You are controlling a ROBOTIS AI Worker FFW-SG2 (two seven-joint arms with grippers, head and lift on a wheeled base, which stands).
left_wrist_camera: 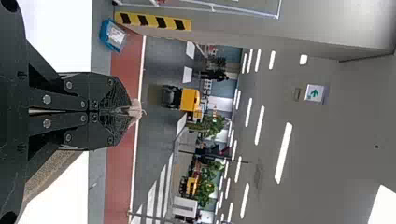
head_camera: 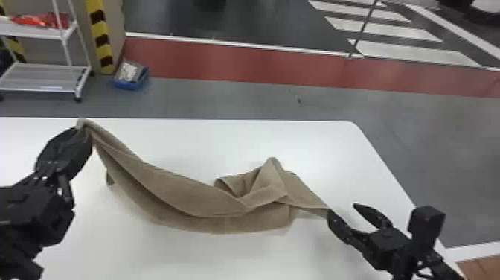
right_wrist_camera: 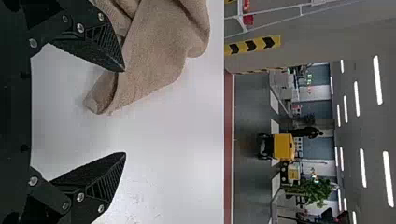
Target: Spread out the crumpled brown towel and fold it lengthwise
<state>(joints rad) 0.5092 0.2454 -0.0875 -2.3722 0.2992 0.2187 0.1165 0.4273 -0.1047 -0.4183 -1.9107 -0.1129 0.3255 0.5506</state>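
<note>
1. Head view: the left tool (head_camera: 80,128) angles forward, holding one towel (head_camera: 178,190) end above the counter (head_camera: 223,257); the right tool (head_camera: 342,207) hovers by the other. That blue bin (head_camera: 128,86) holds something pale.
2. Left wrist: fingers clamped on towel.
3. Right wrist: fingers wide apart, empty.
</note>
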